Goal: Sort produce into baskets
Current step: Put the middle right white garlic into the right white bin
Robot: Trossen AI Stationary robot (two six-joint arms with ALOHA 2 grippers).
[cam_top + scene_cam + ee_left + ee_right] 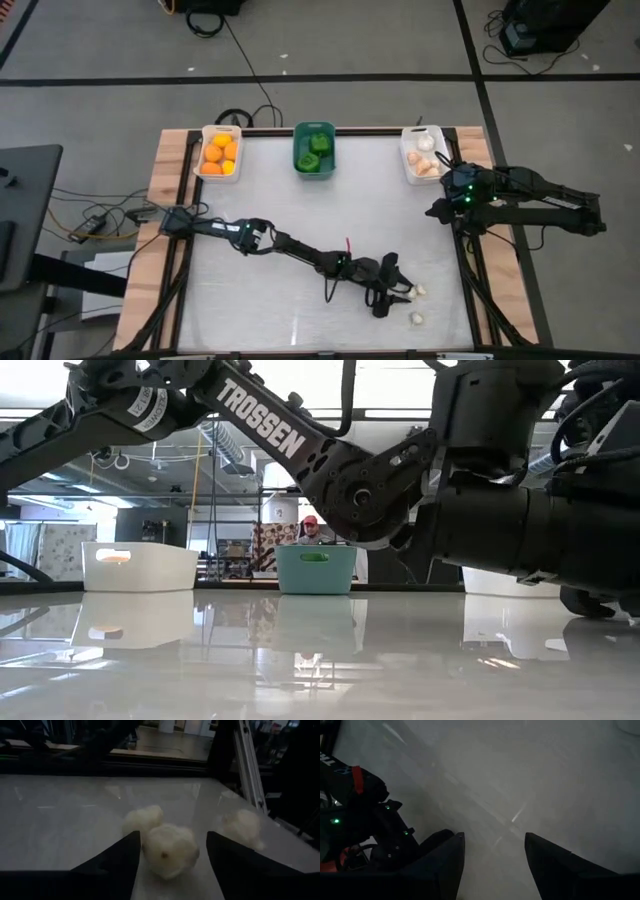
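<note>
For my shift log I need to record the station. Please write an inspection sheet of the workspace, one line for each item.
Surface: glossy white table, wooden side edges.
Job's things: oranges in left white basket; green peppers in teal basket; garlic bulbs in right white basket; three garlic bulbs loose at the table's near right.
Clutter: nothing seen.
Grippers: left tool open, low around one loose bulb; right tool open, empty, by the right basket.
Cables: black cables on the floor behind; more at the table's left.
Surroundings: grey floor, equipment; a person beyond the teal basket.

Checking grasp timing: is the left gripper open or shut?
Open: the left gripper has its fingers spread either side of a garlic bulb, gaps showing.
</note>
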